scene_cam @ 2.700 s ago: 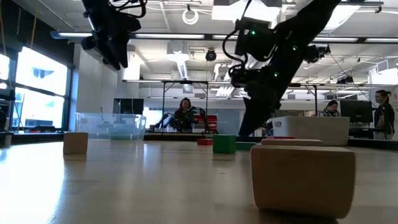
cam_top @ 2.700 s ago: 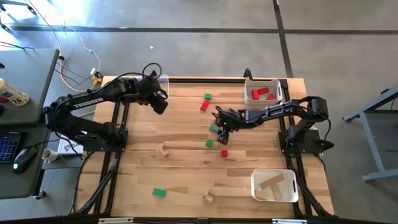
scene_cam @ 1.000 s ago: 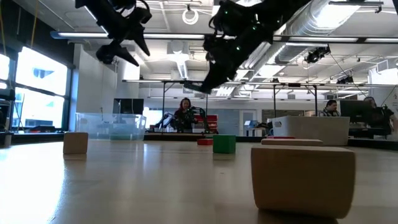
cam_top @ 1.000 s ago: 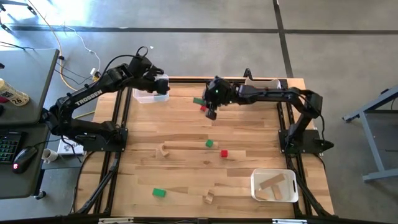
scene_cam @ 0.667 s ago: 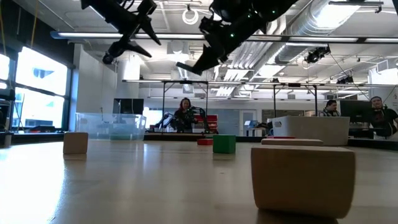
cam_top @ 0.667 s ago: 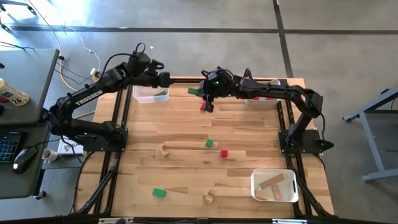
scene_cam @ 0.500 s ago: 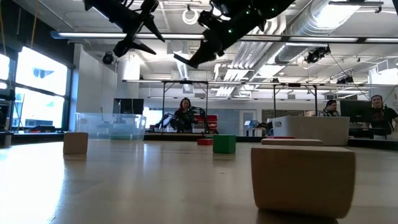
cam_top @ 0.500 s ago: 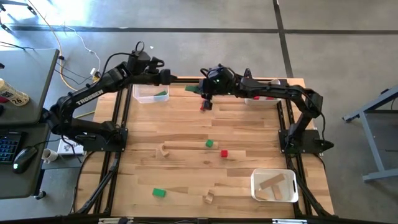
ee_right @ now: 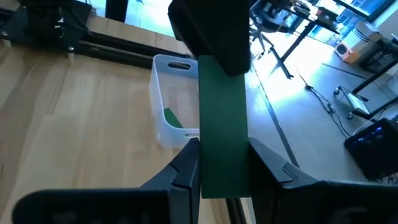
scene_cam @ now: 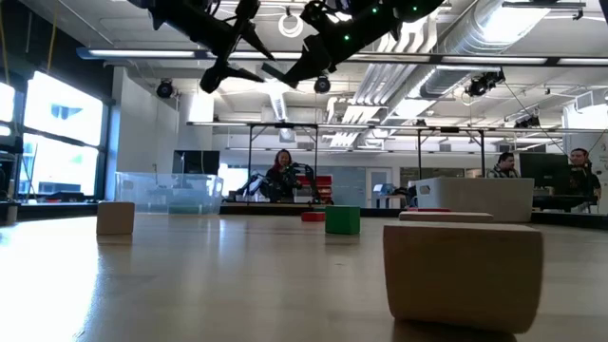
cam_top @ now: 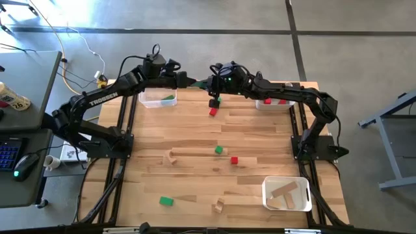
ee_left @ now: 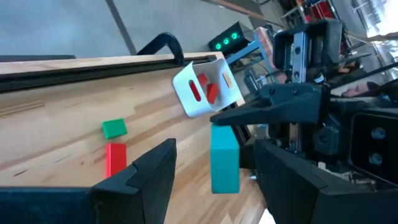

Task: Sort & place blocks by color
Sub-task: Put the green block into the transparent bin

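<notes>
My right gripper [cam_top: 207, 84] is shut on a green bar block [ee_right: 224, 130], high above the table's far edge. My left gripper [cam_top: 190, 82] faces it from the left and is open. Its two fingers [ee_left: 146, 177] stand on either side of the bar's free end [ee_left: 224, 163], with gaps showing on both sides. Loose on the table lie red blocks [cam_top: 212, 112], green blocks [cam_top: 219, 149] and plain wooden blocks [cam_top: 172, 156]. A clear bin [cam_top: 158, 99] at the far left holds one green block [cam_top: 168, 98]. My right gripper pinches the green bar between its two fingers [ee_right: 185, 169], at the end nearest the wrist [ee_right: 224, 183]. The fingers reach roughly level toward the table's left and lie along the bar. The bar sticks out past the fingertips, lifted clear of the table.
A white bin [cam_top: 283, 88] at the far right holds red blocks. Another bin [cam_top: 268, 195] at the near right holds wooden pieces. A green block [cam_top: 166, 201] and a wooden block [cam_top: 218, 207] lie near the front edge. People stand in the room behind.
My right gripper has carried the green bar up and toward the table's far left, away from the loose blocks. My left gripper has swung right from above the clear bin toward the bar, and its fingers now flank the bar's free end.
</notes>
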Tool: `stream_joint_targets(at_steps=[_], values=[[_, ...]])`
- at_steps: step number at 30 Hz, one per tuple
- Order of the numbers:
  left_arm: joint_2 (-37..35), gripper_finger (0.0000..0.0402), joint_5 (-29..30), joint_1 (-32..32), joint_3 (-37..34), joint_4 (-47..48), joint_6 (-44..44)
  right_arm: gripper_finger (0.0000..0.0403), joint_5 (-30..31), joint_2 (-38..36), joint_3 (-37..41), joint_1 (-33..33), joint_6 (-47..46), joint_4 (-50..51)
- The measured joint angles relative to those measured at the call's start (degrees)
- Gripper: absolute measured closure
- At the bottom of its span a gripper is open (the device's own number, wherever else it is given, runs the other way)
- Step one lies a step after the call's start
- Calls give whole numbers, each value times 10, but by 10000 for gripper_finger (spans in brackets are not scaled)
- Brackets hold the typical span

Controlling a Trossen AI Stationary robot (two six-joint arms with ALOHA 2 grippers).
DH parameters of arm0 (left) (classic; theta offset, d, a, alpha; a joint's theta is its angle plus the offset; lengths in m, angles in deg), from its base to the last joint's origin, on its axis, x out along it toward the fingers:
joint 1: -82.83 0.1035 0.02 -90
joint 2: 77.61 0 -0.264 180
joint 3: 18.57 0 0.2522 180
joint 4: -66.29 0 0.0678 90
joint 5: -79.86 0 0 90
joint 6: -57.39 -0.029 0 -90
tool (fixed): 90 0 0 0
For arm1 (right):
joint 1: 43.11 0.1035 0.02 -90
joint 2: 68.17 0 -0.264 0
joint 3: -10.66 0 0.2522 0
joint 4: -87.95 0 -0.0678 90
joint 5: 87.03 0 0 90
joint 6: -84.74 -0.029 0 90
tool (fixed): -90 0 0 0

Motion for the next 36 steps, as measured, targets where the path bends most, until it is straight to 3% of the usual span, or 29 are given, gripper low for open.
stream_joint_targets(at_steps=[13, 25, 28, 36], values=[[47, 216, -3, 0, 0, -59, 0, 333, 7, 0, 0, 0, 0, -12], [51, 354, -28, 0, 0, -64, -52, 333, 12, 0, 0, -11, -2, 0], [51, 377, -19, 0, 0, -64, -65, 314, 18, 0, 0, -11, -1, 1], [51, 364, -8, 0, 0, -62, -93, 246, 14, 0, 0, -11, -5, 2]])
